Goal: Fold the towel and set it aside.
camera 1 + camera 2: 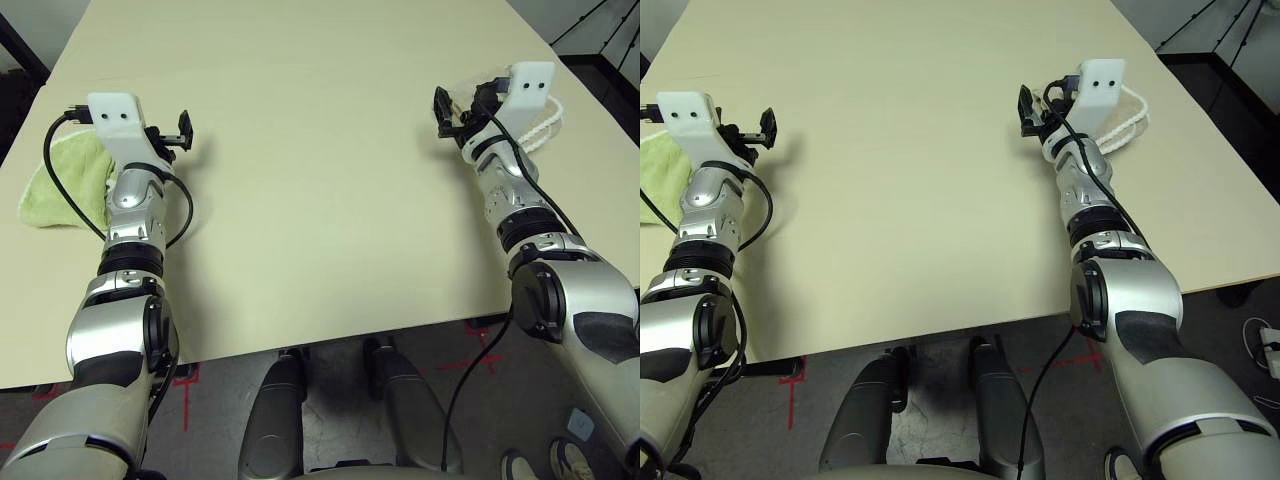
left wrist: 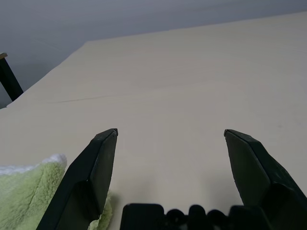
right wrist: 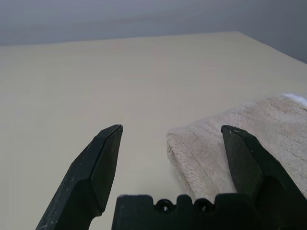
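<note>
- The towel (image 3: pixel 230 148) looks already folded: a beige terry bundle lying flat on the tabletop (image 1: pixel 320 180), out toward the right edge, with white corded edging (image 1: pixel 545 125) peeking out from behind the right arm. So my read is that the job is basically finished.
- The right gripper (image 3: pixel 170 132) hangs just above the near corner of the towel, jaws spread wide, pinching nothing. In the wrist view one finger (image 3: pixel 240 153) sits over the cloth and the other over bare tabletop beside it.
- Biggest risk, imo: if that arm drops or sweeps sideways while pulling away, the finger over the towel could snag the terry pile and drag the top layer open, undoing the fold.
- The towel also sits fairly near the right edge of the tabletop, and the white cord looks like it trails toward it. A nudge from the forearm could push the bundle closer to falling off.
- Well apart from the towel, across the tabletop, the left gripper (image 2: pixel 170 134) also has its jaws spread and empty. A lime-green towel (image 1: pixel 65 185) lies just beside and under that wrist.
- Smaller risk there: the black cable (image 1: pixel 60 180) loops over the green cloth, so moving the left arm might hook it and drag it along.
</note>
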You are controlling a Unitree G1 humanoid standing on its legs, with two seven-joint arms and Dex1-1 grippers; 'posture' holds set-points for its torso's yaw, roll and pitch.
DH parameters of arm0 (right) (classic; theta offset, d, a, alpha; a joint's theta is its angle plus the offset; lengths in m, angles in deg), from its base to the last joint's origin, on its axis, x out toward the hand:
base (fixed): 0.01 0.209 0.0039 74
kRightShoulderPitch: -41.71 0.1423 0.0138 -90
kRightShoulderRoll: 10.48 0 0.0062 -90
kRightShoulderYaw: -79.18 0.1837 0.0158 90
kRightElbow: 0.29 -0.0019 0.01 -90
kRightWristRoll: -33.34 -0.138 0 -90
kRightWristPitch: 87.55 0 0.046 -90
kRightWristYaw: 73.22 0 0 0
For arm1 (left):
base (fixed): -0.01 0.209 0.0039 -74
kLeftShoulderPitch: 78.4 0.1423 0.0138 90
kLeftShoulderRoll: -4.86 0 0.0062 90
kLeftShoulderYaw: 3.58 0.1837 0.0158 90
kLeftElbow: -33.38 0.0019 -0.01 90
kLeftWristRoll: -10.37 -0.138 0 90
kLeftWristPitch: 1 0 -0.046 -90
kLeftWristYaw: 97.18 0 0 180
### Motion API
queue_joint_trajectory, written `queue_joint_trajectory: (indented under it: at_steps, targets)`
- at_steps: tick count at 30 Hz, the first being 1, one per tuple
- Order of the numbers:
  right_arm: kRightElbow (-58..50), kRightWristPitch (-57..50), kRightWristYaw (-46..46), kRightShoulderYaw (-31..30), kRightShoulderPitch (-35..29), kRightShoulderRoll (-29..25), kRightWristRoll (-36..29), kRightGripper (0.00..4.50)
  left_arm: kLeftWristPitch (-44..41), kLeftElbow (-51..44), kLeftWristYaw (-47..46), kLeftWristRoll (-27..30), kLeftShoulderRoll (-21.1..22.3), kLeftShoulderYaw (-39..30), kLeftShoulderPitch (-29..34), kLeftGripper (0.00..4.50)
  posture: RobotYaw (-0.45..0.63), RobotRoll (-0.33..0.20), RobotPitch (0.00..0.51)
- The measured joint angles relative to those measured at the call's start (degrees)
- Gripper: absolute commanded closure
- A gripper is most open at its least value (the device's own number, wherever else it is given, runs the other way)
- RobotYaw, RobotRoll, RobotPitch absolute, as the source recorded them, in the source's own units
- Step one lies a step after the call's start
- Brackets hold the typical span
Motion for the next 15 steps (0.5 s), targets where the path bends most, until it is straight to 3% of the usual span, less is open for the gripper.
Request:
queue_joint_trajectory:
  at_steps: [15]
  targets:
    - [-0.01,-0.30,0.90,0.00,-0.27,-0.11,0.04,0.04,-0.05,0.00,1.74,0.00,0.16,0.01,0.32,0.00,0.04,0.000,0.188]
